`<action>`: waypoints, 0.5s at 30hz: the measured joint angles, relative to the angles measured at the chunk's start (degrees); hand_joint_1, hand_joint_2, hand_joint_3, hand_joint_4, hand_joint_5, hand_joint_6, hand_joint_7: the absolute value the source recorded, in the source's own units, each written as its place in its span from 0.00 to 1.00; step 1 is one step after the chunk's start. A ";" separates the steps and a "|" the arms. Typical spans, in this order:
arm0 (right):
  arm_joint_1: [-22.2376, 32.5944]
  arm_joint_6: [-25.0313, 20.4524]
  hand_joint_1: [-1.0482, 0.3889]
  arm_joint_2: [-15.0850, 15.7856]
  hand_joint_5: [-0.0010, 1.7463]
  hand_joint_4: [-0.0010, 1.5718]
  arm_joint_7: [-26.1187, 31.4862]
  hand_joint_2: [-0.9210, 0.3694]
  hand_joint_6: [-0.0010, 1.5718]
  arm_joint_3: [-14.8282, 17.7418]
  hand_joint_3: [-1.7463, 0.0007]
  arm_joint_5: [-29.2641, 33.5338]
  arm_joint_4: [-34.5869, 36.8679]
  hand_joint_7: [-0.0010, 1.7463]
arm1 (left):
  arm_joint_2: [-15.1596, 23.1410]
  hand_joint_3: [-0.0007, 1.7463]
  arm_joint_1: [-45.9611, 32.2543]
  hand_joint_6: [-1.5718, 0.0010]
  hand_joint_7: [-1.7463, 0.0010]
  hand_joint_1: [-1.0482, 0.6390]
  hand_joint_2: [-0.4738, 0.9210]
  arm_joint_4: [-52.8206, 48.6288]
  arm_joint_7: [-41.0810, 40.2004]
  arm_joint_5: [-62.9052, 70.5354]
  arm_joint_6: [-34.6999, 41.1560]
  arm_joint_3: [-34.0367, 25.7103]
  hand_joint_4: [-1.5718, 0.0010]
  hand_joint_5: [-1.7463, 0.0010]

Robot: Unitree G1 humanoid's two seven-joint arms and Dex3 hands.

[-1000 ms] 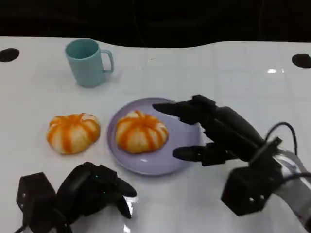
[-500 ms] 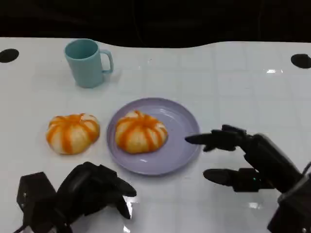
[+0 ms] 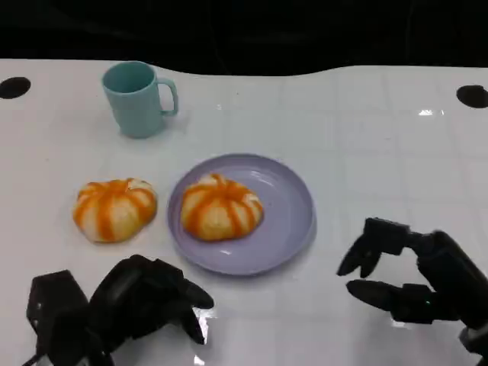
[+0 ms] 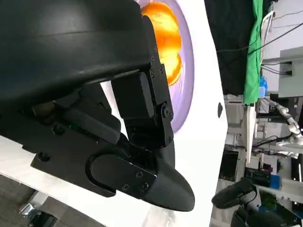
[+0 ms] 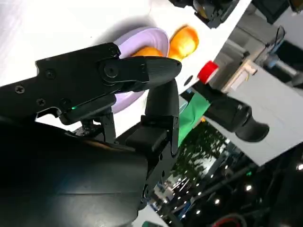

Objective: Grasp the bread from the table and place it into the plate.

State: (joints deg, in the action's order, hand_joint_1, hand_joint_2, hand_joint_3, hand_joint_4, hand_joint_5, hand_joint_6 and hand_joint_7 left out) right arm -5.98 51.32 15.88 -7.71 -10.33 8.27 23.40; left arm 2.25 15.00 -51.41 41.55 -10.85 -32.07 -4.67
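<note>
A: What is changing?

B: The right hand (image 3: 408, 278) is pulling back from the plate (image 3: 293, 217) toward the table's (image 3: 366, 122) near right edge. A second ago it was reaching over the plate beside the bun; now it is hanging well apart from it, fingers closing and holding nothing.

A: And the bread?

B: One bun (image 3: 221, 206) is lying in the plate, on its left half. I'm judging that placement done and the hand simply clearing off.

A: Is anything else shifting?

B: No. The left hand (image 3: 141, 301) is resting at the near left, fingers curled in on nothing, where it was before.

A: Count things for me, biggest first.

B: One table, two hands, one plate, two buns, one cup (image 3: 137, 99). The second bun (image 3: 114, 208) is sitting on the table just left of the plate, untouched, so it may be the next job.
</note>
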 measured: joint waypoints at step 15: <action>5.98 -1.72 0.40 -0.16 1.00 0.53 -3.84 0.00 0.43 0.16 0.82 -1.61 -2.94 1.00 | 0.06 0.02 0.05 0.00 0.96 0.00 1.00 0.44 0.31 -0.02 -0.44 0.01 0.15 0.54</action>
State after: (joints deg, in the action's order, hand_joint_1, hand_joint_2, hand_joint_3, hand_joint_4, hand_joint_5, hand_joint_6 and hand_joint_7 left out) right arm 0.00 49.60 15.72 -11.55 -10.17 6.66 20.46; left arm 2.31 15.05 -50.97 41.86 -10.87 -32.51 -4.66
